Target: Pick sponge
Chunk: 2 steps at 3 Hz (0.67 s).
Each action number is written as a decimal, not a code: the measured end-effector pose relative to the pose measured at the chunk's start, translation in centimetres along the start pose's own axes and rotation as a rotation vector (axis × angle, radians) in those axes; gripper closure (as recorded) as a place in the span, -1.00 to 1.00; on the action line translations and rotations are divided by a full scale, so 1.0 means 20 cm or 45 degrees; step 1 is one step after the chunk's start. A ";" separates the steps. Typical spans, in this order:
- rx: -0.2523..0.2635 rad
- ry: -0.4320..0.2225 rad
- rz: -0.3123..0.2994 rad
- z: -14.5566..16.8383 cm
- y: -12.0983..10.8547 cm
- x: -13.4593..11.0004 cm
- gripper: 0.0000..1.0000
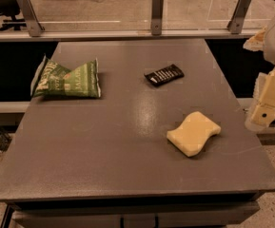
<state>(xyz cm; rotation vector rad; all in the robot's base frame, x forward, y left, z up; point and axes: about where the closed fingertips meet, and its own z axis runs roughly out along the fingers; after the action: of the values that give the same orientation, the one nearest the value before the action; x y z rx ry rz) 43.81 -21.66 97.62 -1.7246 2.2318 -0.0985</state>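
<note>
Camera view, sponge [194, 133] on table [103, 141], end effector [264, 113] beside table edge

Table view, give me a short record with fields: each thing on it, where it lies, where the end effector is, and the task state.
table: grey flat top
sponge: pale yellow, lying flat, near right part of the table
bag: green, crinkled, far left part
packet: black with white stripes, far middle, beyond the sponge
end effector: off the table's right edge, to the right of the sponge, apart from it
task state: sponge not yet picked, nothing touching it
</note>
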 end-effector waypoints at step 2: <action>-0.056 0.026 -0.110 0.11 -0.01 -0.04 -1.00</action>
<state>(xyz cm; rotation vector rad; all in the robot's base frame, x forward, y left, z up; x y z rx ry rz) 44.78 -20.61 95.67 -1.8515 2.1892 -0.0875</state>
